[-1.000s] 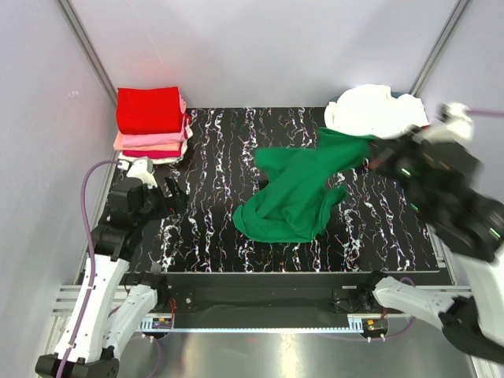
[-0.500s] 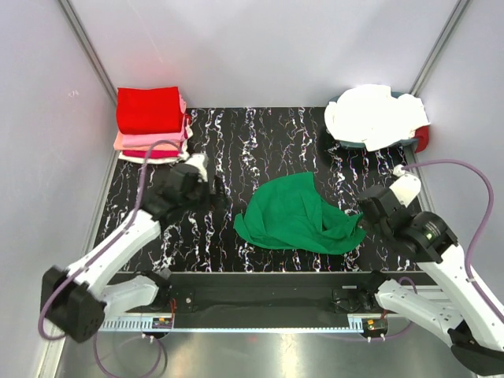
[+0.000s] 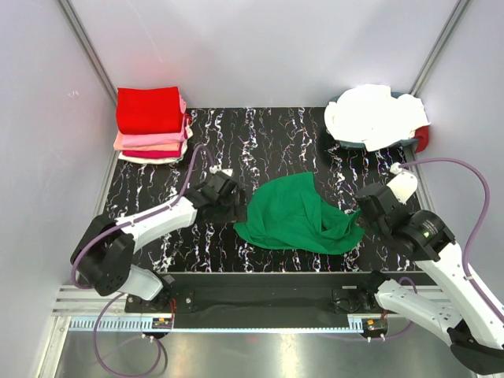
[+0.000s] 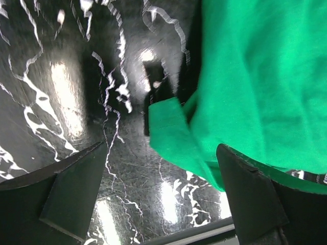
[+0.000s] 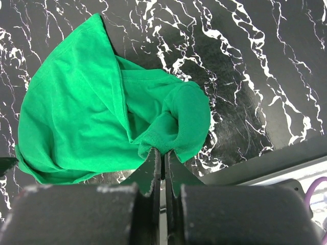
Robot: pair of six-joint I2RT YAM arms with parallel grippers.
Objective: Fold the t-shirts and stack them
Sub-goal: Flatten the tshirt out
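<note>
My right end effector (image 5: 163,155) clamps the green shirt (image 5: 76,112); my left end effector (image 4: 161,168), apart, should pinch its flap squarely.

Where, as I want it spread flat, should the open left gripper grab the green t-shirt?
The corner flap jutting from the green t-shirt toward the left gripper, approached from the left, low over the mat: it lies right ahead of the open fingers.

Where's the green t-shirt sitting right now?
In the top view the green t-shirt lies crumpled on the black mat near its front edge, between the open left gripper and the right gripper, which pinches its right end.
</note>
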